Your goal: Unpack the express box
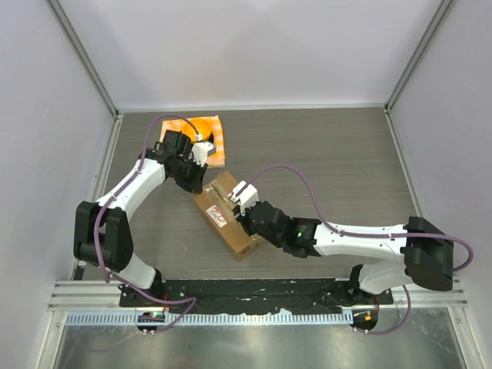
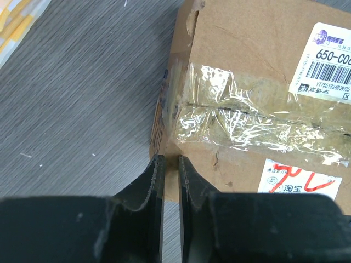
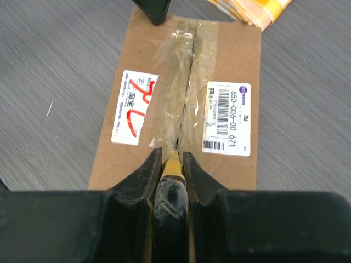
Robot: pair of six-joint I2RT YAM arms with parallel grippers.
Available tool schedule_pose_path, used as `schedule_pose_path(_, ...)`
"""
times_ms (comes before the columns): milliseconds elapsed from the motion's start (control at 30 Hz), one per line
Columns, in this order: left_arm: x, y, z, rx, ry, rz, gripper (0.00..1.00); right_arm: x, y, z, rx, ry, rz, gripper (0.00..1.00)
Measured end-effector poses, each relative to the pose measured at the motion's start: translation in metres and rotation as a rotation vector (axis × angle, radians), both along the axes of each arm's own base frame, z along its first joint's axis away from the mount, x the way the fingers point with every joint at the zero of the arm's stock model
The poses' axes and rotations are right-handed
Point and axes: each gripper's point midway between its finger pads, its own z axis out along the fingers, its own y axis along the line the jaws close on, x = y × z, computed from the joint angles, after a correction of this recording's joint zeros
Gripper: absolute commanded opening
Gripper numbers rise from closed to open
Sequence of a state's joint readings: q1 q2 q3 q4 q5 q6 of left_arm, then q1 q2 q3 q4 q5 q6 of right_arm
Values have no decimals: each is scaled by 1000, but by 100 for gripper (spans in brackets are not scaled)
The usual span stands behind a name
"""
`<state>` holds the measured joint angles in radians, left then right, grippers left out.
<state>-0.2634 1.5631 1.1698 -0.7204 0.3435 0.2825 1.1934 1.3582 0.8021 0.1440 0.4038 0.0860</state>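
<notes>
The express box [image 1: 237, 240] lies slantwise on the table, a brown carton with a white label [image 3: 227, 118], a red-marked sticker [image 3: 134, 107] and clear tape [image 3: 184, 82] along its seam. My right gripper [image 1: 237, 217] is over the box's near half, shut [image 3: 174, 156] on a black cutter with a yellow tip [image 3: 174, 164]. The tip rests on the taped seam, which looks split just ahead of it. My left gripper [image 1: 196, 181] is at the box's far corner. In the left wrist view its jaws [image 2: 170, 160] stand almost together and pinch the carton's [image 2: 247, 49] edge.
An orange-and-white packet [image 1: 209, 134] lies just beyond the box's far end, behind my left gripper. It also shows in the right wrist view [image 3: 252, 8]. Grey walls enclose the table on three sides. The arm bases stand along the near rail [image 1: 254, 296].
</notes>
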Motion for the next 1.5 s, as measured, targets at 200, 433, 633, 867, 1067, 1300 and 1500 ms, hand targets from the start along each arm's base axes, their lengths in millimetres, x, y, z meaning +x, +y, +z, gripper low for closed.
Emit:
schedule_pose_path(200, 0, 0, 0, 14, -10, 12, 0, -12, -10, -6, -11, 35, -20, 1)
schedule_pose_path(433, 0, -2, 0, 12, -11, 13, 0, -22, -19, -1, 30, 60, -54, 1)
schedule_pose_path(633, -1, -10, 1, 0, -16, -6, 0, -33, -27, -1, 20, 81, -66, 1)
schedule_pose_path(867, -1, -11, 1, -3, -12, 7, 0, -38, -31, -5, 26, 104, -112, 1)
schedule_pose_path(1067, 0, -10, 0, 1, -7, 29, 0, -49, -35, -13, -7, 123, -168, 1)
schedule_pose_path(1300, 1, -9, -1, 11, -4, 58, 0, -66, -33, -17, 3, 145, -205, 1)
schedule_pose_path(1500, 2, -11, -1, 14, 0, 64, 0, -81, -35, -16, 32, 162, -229, 1)
